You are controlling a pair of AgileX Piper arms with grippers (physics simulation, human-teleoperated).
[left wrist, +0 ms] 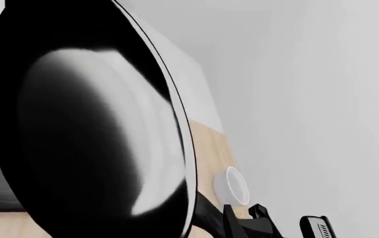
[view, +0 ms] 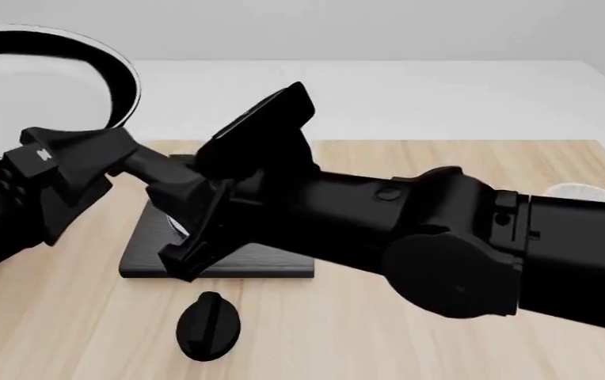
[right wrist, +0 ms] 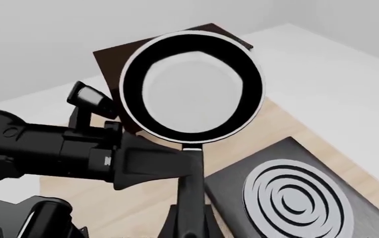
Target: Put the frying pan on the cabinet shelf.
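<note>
The frying pan [view: 28,87] hangs in the air at the far left, its glossy inside [right wrist: 189,89] turned toward the right wrist camera; it fills the left wrist view [left wrist: 90,129]. My left gripper [view: 123,154] stands open close to the bowl of the pan [right wrist: 186,166], one finger beside the slim handle and the other far off. My right gripper [view: 186,229] is shut on the handle's outer end. A corner of the dark brown cabinet [right wrist: 110,57] shows behind the pan; its shelf surface is mostly hidden.
The square black stove plate [view: 229,257] with concentric rings [right wrist: 295,198] lies on the wooden table under the right arm. A black knob [view: 207,324] sits in front of it. A white bowl [view: 583,190] stands at the table's far right.
</note>
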